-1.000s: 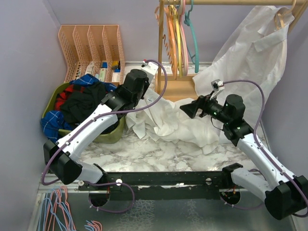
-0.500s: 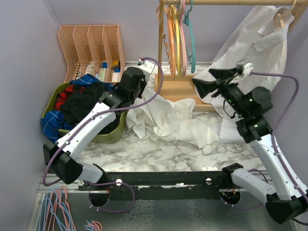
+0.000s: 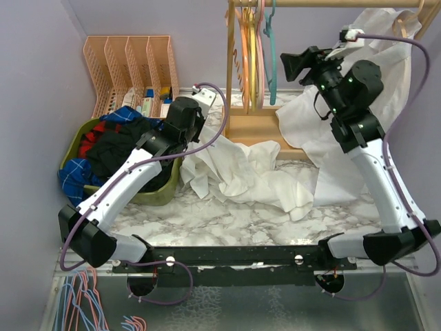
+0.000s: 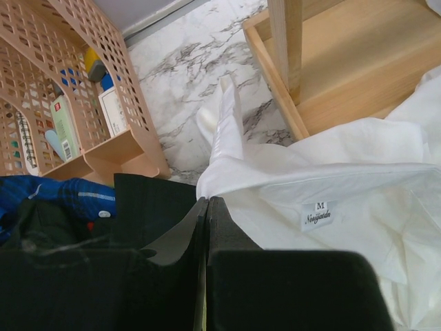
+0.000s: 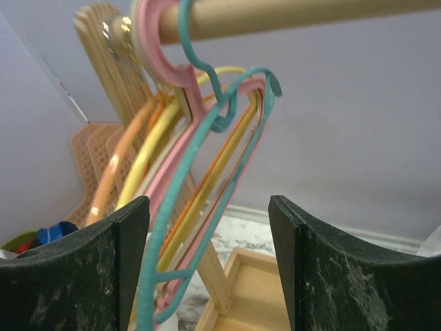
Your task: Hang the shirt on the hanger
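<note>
Marble bench (image 3: 207,214) below, wooden rail (image 3: 324,3) up top, and my right jaws hang wide open at upper middle, lined up on the teal hanger (image 3: 271,62). Best to close low on its shoulder, then lift the hook clear of the other hangers (image 3: 251,55). Left jaws are shut at the collar of the shirt (image 3: 241,172), heaped mid-frame. Count: one teal hanger, two white shirts, the second shirt (image 3: 306,121) hanging upper right.

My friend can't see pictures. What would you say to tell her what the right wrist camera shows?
A teal hanger hangs from a wooden rod, seen between the two black fingers of the open right gripper. Crowded beside it on the rod are pink, yellow and orange hangers, with a plain lilac wall beyond.
</note>
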Controlling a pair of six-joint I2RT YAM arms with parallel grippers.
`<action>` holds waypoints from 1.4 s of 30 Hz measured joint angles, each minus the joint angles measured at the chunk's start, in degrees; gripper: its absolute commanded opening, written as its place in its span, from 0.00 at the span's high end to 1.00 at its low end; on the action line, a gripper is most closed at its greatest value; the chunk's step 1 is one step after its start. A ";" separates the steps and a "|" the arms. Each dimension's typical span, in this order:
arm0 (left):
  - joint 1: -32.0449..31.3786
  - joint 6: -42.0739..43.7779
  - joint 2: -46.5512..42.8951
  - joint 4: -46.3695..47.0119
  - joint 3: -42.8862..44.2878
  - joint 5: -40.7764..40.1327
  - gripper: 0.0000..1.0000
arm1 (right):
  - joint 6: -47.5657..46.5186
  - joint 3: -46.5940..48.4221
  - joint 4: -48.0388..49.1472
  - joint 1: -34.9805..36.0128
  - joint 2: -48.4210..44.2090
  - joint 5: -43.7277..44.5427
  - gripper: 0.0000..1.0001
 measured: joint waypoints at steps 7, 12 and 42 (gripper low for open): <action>1.97 -0.39 0.00 -0.28 0.00 1.44 1.00 | 1.33 4.63 -5.77 0.00 7.96 0.00 0.30; 2.54 -0.63 -0.02 -0.22 -0.09 1.97 1.00 | 2.93 5.53 -5.53 0.00 8.02 -0.24 0.25; 5.05 -1.05 -0.42 -0.28 -1.57 3.21 1.00 | 12.35 11.17 -7.32 0.24 14.99 -10.34 0.48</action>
